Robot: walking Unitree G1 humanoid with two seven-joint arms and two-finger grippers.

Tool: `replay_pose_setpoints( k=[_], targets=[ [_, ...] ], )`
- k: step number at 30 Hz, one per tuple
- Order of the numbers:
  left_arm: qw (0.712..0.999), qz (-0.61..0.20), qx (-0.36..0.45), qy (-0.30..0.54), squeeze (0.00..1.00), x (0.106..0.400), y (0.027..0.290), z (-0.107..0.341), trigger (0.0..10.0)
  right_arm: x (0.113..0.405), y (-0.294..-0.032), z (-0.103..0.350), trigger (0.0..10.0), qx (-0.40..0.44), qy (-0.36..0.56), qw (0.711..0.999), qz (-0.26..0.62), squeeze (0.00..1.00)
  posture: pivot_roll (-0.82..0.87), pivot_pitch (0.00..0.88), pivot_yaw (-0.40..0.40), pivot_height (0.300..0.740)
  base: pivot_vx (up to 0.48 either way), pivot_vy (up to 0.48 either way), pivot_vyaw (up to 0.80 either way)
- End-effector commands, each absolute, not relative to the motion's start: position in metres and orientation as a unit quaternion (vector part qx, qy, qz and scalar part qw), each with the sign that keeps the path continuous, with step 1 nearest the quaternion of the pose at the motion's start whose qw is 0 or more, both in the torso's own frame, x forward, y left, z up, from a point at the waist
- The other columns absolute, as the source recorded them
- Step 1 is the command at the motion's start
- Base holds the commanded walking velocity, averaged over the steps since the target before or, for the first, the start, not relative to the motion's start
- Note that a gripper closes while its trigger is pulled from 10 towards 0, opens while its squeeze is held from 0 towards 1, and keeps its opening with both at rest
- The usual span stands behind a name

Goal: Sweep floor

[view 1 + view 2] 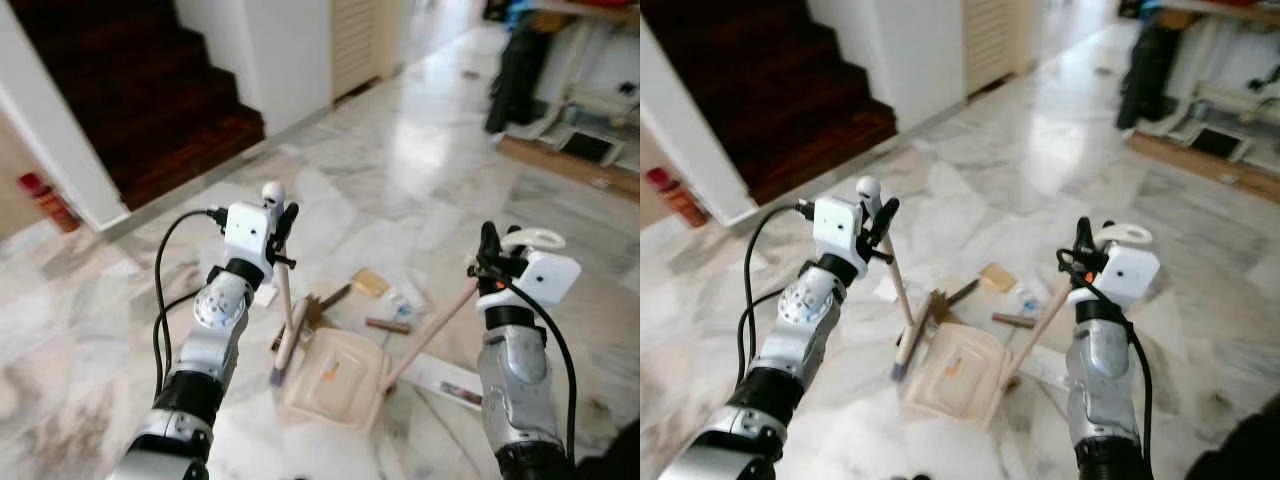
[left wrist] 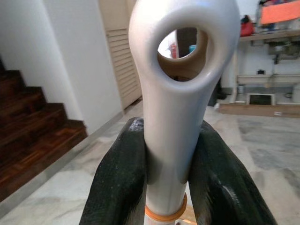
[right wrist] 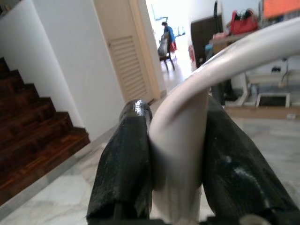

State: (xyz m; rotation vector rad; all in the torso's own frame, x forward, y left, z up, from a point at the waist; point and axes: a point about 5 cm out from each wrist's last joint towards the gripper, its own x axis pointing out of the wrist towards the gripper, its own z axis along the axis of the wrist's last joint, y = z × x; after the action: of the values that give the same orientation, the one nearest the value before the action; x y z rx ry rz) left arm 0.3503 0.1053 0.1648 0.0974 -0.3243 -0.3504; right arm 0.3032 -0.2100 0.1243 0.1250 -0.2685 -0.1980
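Marble floor [image 1: 420, 170] spreads beyond dustpan [image 1: 335, 378]; dark wooden stairs [image 1: 150, 90] rise behind. Left gripper [image 1: 283, 232] clenches broom handle [image 1: 284, 290], right gripper [image 1: 490, 255] grasps dustpan handle [image 1: 430, 335]; litter [image 1: 385, 305] lies just behind.

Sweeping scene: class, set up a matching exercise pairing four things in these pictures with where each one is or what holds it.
Things:
1. broom
2. dustpan
3. red cylinder
4. wooden stairs

Places:
A. lying on the marble floor between the two arms, its long handle gripped by the right gripper
B. rising behind the white wall corner, upper left
C. gripped near its looped top by the left gripper
D. standing at the far left, by the wall

Pairs: 1-C, 2-A, 3-D, 4-B
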Motion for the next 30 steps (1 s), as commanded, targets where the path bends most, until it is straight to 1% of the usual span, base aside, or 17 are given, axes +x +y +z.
replay_pose_setpoints(
  k=[1,10,21,28,30],
  targets=[
    [0.967,-0.169,0.051,-0.183,0.00,0.3505,0.1085,0.1753,10.0,0.3072,-0.2046,0.1392,10.0,0.063,-0.162,0.981,-0.087,0.00,0.05,0.038,0.024,0.740,0.000,0.000,0.77],
    [0.969,-0.161,0.054,-0.179,0.00,0.3499,0.1126,0.1738,10.0,0.3068,-0.2055,0.1381,10.0,0.065,-0.160,0.981,-0.090,0.00,0.06,0.042,0.025,0.740,0.000,0.000,0.75],
    [0.970,-0.158,0.054,-0.174,0.00,0.3474,0.1135,0.1707,10.0,0.3067,-0.2068,0.1394,10.0,0.073,-0.159,0.980,-0.090,0.00,0.06,0.036,0.025,0.740,0.000,0.000,0.00],
    [0.972,-0.156,0.039,-0.173,0.00,0.3468,0.1127,0.1709,10.0,0.3074,-0.2064,0.1404,10.0,0.075,-0.161,0.980,-0.087,0.00,0.06,0.028,0.024,0.740,0.000,0.000,0.00],
    [0.972,-0.155,0.038,-0.173,0.00,0.3467,0.1127,0.1708,10.0,0.3073,-0.2065,0.1403,10.0,0.076,-0.161,0.980,-0.086,0.00,0.06,0.028,0.021,0.740,0.000,0.240,0.00]
  ],
)
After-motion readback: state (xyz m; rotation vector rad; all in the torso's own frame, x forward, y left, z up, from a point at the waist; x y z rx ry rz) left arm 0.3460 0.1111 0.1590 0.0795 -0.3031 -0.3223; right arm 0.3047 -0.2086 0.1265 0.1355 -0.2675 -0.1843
